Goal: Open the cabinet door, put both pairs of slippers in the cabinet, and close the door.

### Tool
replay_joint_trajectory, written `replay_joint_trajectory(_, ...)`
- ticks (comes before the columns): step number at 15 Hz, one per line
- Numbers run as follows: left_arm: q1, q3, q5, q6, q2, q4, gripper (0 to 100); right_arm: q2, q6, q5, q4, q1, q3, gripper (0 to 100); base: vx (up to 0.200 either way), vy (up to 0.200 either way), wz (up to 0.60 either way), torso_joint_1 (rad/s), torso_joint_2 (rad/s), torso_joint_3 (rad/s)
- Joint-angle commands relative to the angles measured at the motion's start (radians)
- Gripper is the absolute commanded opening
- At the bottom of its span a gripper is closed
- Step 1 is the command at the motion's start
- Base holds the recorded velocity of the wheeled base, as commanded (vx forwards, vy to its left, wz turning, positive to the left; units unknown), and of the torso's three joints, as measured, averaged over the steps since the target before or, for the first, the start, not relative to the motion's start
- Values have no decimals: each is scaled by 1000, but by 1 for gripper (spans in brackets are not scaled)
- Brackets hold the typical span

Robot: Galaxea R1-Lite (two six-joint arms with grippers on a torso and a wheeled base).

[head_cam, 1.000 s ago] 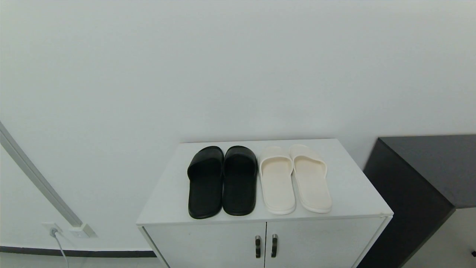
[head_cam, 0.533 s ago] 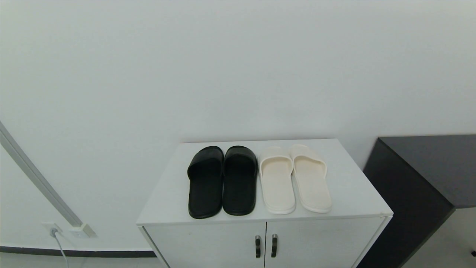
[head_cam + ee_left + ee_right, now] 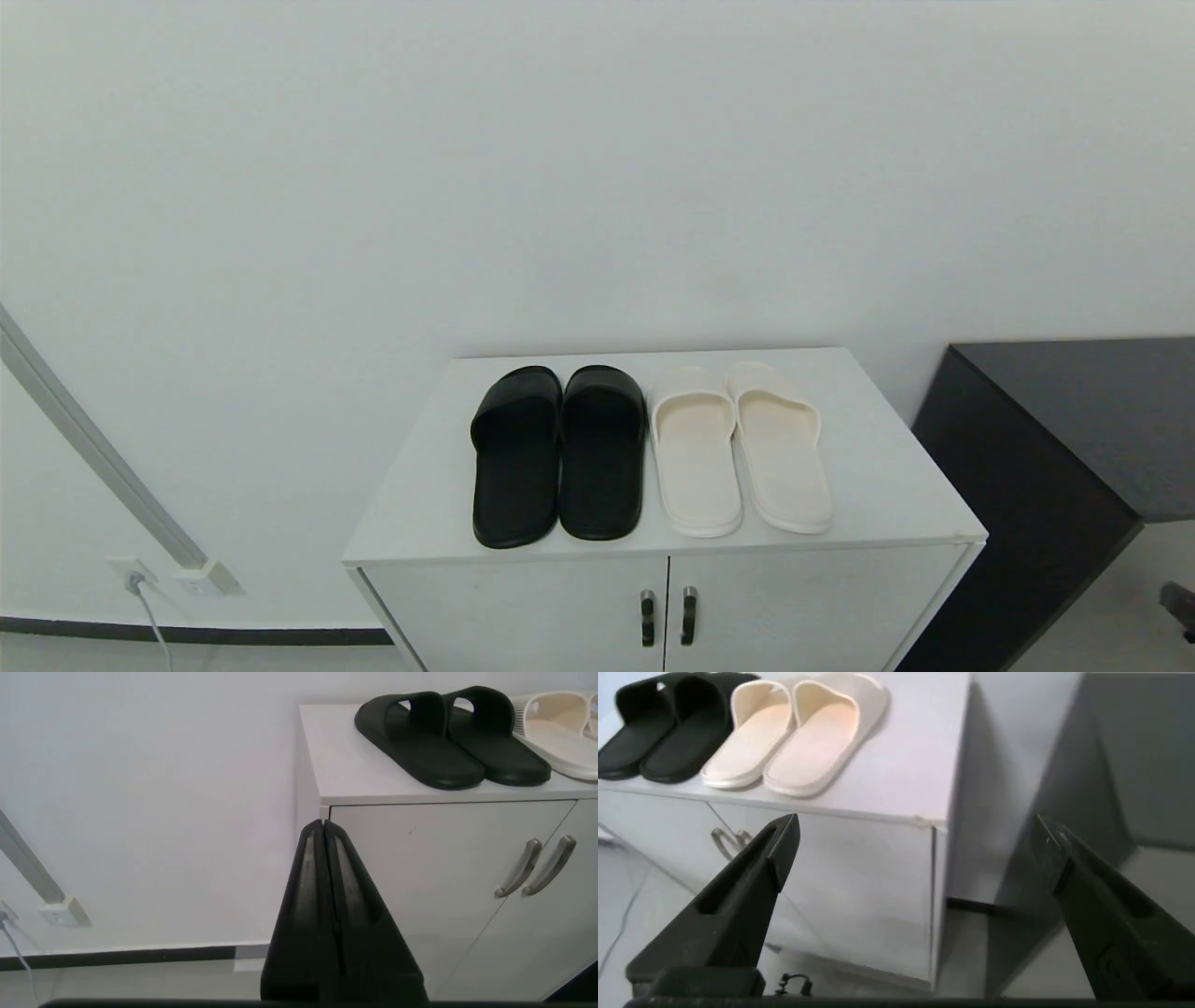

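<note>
A pair of black slippers [image 3: 557, 453] and a pair of cream slippers [image 3: 740, 448] lie side by side on top of the white cabinet [image 3: 420, 504], black on the left. Both cabinet doors are closed, and their two metal handles [image 3: 667, 616] meet at the middle. My left gripper [image 3: 324, 826] is shut with nothing in it; it sits low in front of the cabinet's left front corner, with the black slippers [image 3: 453, 737] above it. My right gripper [image 3: 920, 835] is open and faces the cabinet's right front corner, below the cream slippers [image 3: 794, 728].
A dark cabinet [image 3: 1055, 467] stands close to the right of the white one, with a narrow gap between them. On the wall low to the left are a socket with a cable [image 3: 131, 574] and slanting trunking [image 3: 93, 448].
A dark part of my right arm has edged up into the lower right corner of the head view. The slippers and doors have not moved.
</note>
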Motion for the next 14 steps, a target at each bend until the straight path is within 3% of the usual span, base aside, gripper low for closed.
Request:
replay_joint_trajectory(1,0,0,1,0,1,0,0,248,11,-41,-96,95,-36,100,0,0,0,0,0,0)
replay_joint_trajectory(3,0,0,0,0,1,0,0,304,47,-104,-119,170,-73,100,0,0,0,0,0,0)
replay_joint_trajectory(8,0,0,1,-2,1,0,0,541,224,-426,-140,527,-237,100,0,0,0,0,0,0)
replay_joint_trajectory(11,0,0,1,0,1,0,0,726,288,-540,-214,616,-335,100,0,0,0,0,0,0)
replay_joint_trajectory(14,0,0,0,0,1,0,0,869,291,-598,-280,632,-426,100,0,0,0,0,0,0)
